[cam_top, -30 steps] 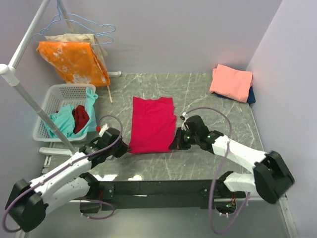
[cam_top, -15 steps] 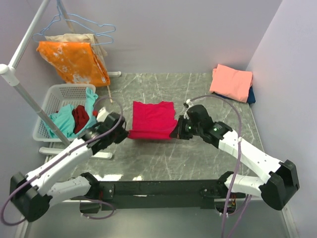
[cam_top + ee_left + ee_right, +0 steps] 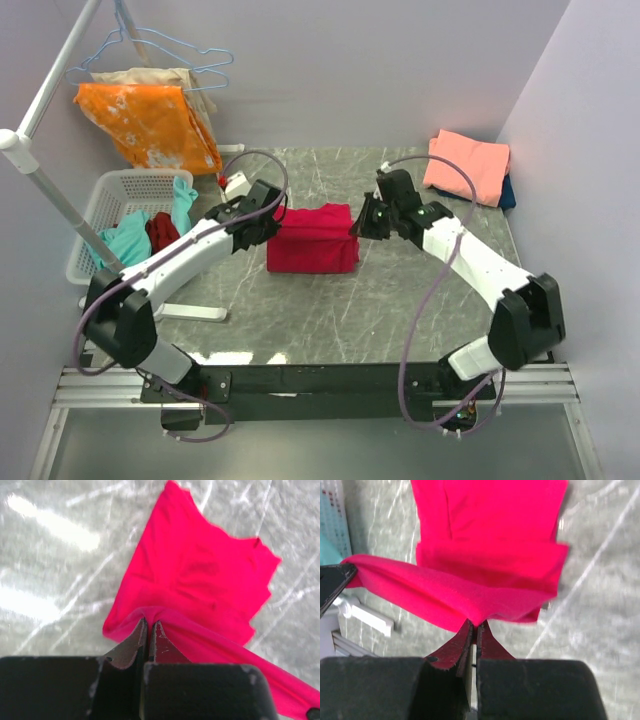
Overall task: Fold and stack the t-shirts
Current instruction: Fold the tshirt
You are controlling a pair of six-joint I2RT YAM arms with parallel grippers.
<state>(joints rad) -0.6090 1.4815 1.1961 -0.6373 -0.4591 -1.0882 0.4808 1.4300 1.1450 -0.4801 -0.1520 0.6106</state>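
Grey marbled bench across the top view, both arms reaching in over it. Mid-bench, crimson t-shirt, partly folded: lower part flat on the bench, one edge raised and stretched between the two hands above it. At left edge of bench, white basket with teal cloth and dark red cloth inside. Behind basket, orange white-blotched cloth draped on a rack, wire hangers above. Far right corner, folded pink t-shirt stacked on dark blue t-shirt, only a sliver of blue showing, well apart from crimson one. Left hand at left end of crimson t-shirt, pinched tight on the raised edge, cloth bunched at the tips in wrist view. Right hand at right end, likewise clamped narrow on the same edge, fold of cloth caught between the tips.
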